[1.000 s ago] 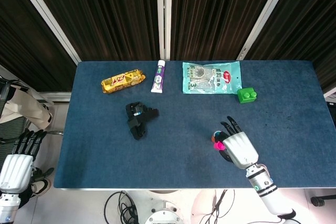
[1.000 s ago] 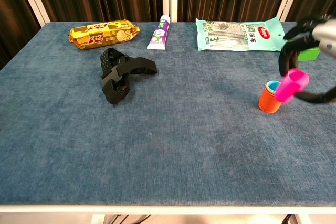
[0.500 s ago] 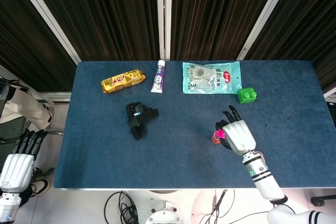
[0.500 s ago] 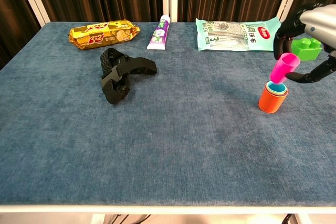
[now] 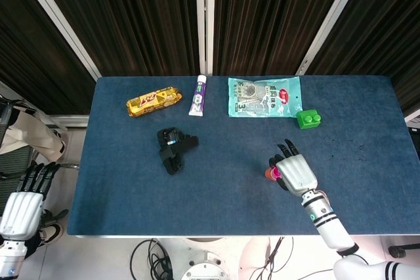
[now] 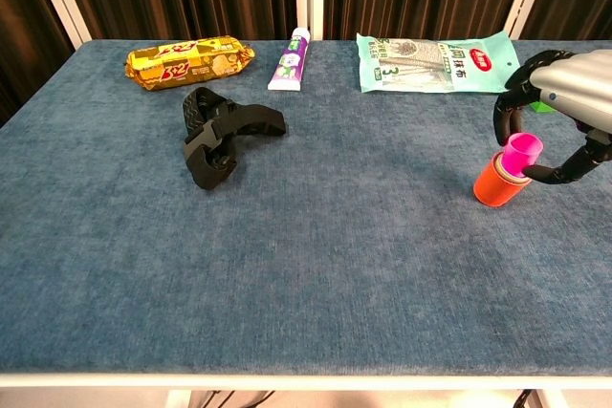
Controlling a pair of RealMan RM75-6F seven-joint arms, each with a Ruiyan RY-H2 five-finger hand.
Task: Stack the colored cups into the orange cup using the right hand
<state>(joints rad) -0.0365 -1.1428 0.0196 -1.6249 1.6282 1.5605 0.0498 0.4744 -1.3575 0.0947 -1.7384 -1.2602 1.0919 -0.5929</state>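
Cup: small pink plastic cup (image 6: 522, 153), judged light, rigid, slippery; best taken at rim.
Hand: right hand (image 6: 564, 102) curled round it, seated in orange plastic cup (image 6: 496, 185) beneath.

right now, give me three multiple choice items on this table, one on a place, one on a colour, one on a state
1. Where does the toothpaste tube lie?
A. between the biscuit pack and the green cleaning cloth pack
B. beside the orange cup
C. at the near table edge

2. What colour is the cup in the right hand?
A. blue
B. pink
C. yellow

3. How does the pink cup sit?
A. flat on the table
B. lowered into the orange cup
C. high above the table

Answers: 1 A, the toothpaste tube lies between the biscuit pack and the green cleaning cloth pack. 2 B, the right hand grips a pink cup. 3 B, its base sits inside the orange cup.
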